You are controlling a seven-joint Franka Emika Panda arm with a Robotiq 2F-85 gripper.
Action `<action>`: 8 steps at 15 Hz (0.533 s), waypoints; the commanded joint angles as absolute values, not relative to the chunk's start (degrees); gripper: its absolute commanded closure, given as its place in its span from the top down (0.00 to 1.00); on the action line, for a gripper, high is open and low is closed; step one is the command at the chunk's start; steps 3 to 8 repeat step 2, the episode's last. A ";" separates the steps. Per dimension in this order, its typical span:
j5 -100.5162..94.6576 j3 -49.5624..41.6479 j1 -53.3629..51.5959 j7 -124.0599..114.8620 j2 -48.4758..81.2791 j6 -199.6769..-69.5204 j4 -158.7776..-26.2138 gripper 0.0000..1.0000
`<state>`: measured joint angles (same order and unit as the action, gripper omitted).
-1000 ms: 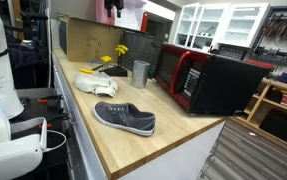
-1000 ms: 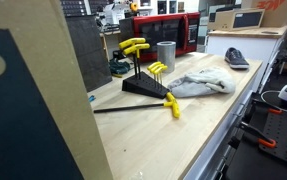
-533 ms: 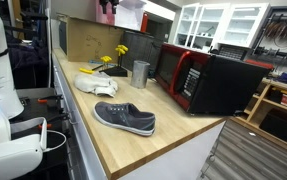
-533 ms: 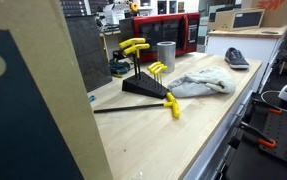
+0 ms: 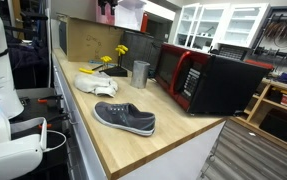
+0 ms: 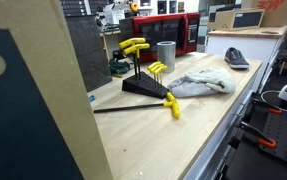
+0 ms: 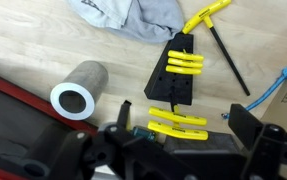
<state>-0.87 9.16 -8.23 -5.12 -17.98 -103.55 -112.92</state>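
Observation:
In the wrist view my gripper [image 7: 183,122] is open and empty, looking down from above. Between its fingers lies the near end of a black stand [image 7: 176,78] holding several yellow-handled hex keys. A grey metal cup [image 7: 78,92] stands to the left of the stand. A crumpled pale cloth [image 7: 123,15] lies beyond it. A loose yellow T-handle hex key [image 7: 215,20] lies at the upper right. Both exterior views show the stand [image 6: 143,85] [image 5: 113,62], cup [image 6: 165,55] [image 5: 140,72] and cloth [image 6: 198,83] [image 5: 95,83] on the wooden counter.
A grey shoe [image 5: 123,117] lies near the counter's front end. A red and black microwave [image 5: 208,78] stands along the counter's far side, next to the cup. A large board [image 6: 33,90] blocks part of an exterior view. A blue cable [image 7: 283,85] lies at the right.

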 commanded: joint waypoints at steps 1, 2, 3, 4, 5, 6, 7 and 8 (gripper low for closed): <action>-0.83 9.35 -8.03 -5.10 -17.92 -103.42 -112.76 1.00; -0.83 9.35 -8.03 -5.10 -17.92 -103.42 -112.77 1.00; -0.83 9.35 -8.03 -5.10 -17.92 -103.42 -112.77 1.00; -0.83 9.35 -8.03 -5.10 -17.92 -103.42 -112.77 1.00; -0.83 9.35 -8.03 -5.10 -17.92 -103.42 -112.77 1.00; -0.83 9.35 -8.03 -5.10 -17.92 -103.42 -112.77 1.00; -0.83 9.35 -8.03 -5.10 -17.92 -103.42 -112.77 1.00; -0.83 9.35 -8.03 -5.10 -17.92 -103.42 -112.77 1.00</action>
